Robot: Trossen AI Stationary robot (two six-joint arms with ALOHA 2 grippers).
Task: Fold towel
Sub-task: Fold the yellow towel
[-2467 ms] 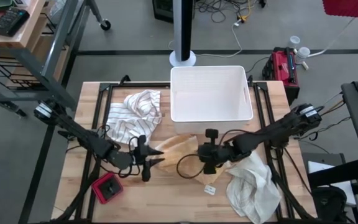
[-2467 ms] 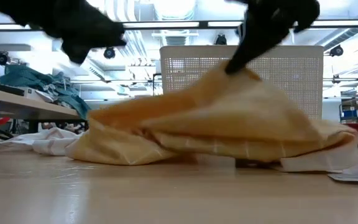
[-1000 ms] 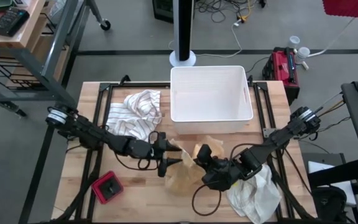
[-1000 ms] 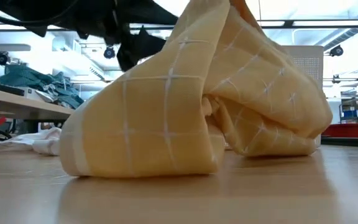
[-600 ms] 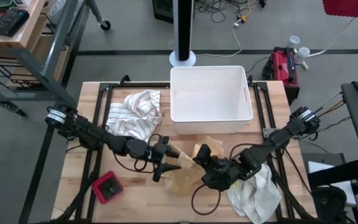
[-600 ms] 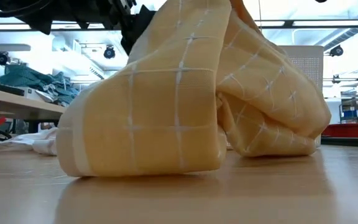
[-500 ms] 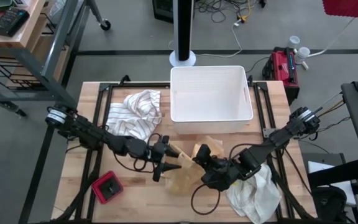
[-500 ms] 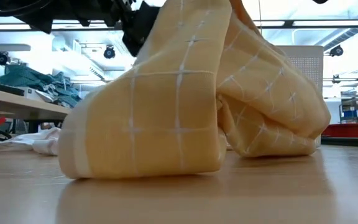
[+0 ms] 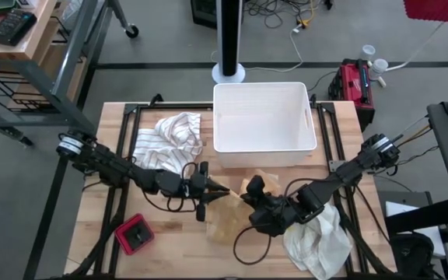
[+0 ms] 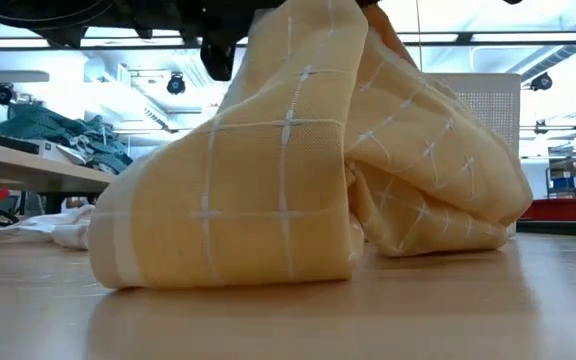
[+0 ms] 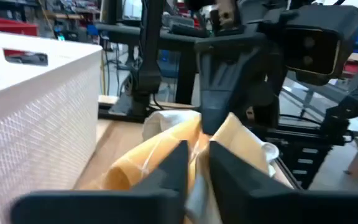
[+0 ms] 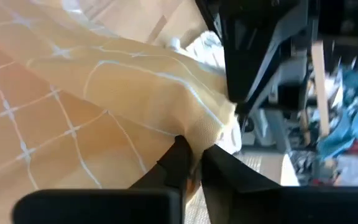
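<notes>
Just now the left gripper [image 9: 218, 190] is pinching the soft yellow checked towel [image 9: 228, 218] mid-table, beside the right gripper [image 9: 249, 192] pinching it too, so next they should pull it open flat.

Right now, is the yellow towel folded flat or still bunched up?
Bunched up: the yellow towel stands in a tall, rumpled heap, pinched by both claws, not flat.

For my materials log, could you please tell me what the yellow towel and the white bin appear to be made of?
Yellow towel: soft woven cloth, matte, judging by its limp folds and pale stitched grid. White bin: probably moulded plastic, as its rigid walls carry fine perforations.
</notes>
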